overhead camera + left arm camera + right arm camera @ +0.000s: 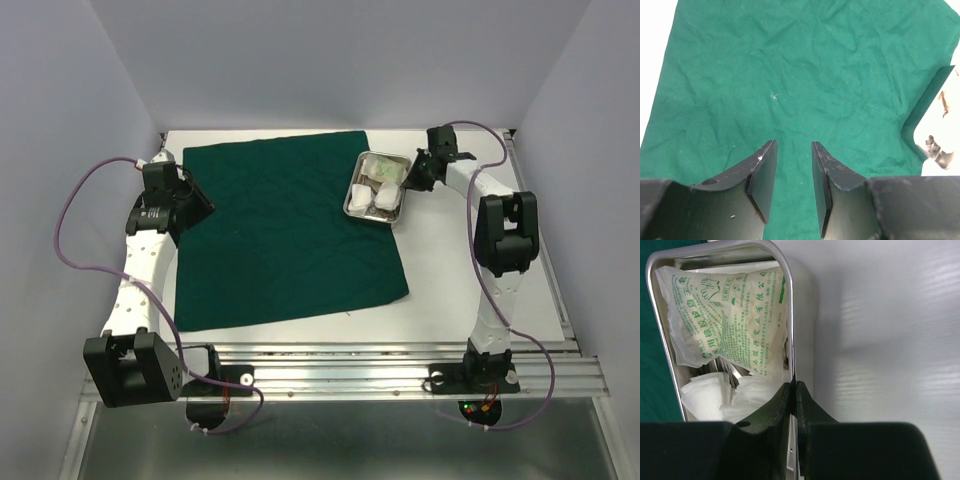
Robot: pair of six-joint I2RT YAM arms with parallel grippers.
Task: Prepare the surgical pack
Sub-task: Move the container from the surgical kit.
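A big green cloth [290,235] lies flat on the white bench [440,260], a bit crumpled; a small steel tray [352,208] sits at the cloth's far right side, partly on the cloth and partly on the bare bench. Inside the tray, at the far end, lies a crinkly packet [735,315] with green writing; at the near end sit white gauze pads [705,395]; something shiny peeks out between them, but I cannot tell what it is. The right pincer [794,390] is squeezed tight on the tray's right wall, one finger inside and one outside. The left pincer [794,170] hangs over the left part of the cloth; its two fingers stand apart with nothing between them, only green cloth showing below.
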